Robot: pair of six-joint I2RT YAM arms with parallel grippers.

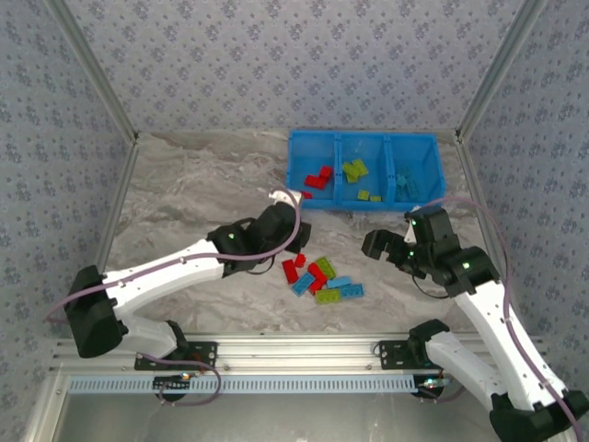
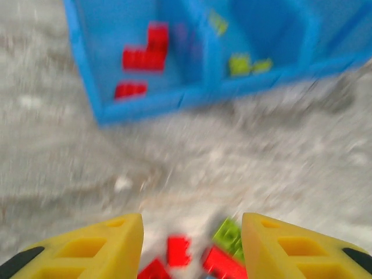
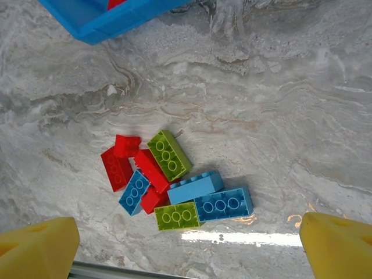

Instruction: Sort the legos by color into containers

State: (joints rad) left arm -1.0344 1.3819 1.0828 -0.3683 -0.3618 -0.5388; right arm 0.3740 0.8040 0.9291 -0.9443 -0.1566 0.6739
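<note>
Marble table (image 1: 184,203): loose legos (image 1: 322,276) near blue bin (image 1: 363,136).

this looks like a robot test booth in a lab rather than a home. a white left arm (image 1: 166,272) and right arm (image 1: 488,313) are bolted to a slotted metal rail (image 1: 304,354) at the near edge of a marble-look tabletop (image 1: 184,193). bare metal posts (image 1: 92,69) frame flat walls (image 1: 276,55) covered in one repeating grey pattern, closing the space on three sides. loose cables (image 1: 296,221) trail along the arms. a blue bin (image 1: 313,134) and toy bricks (image 1: 322,276) sit out as props.
</note>
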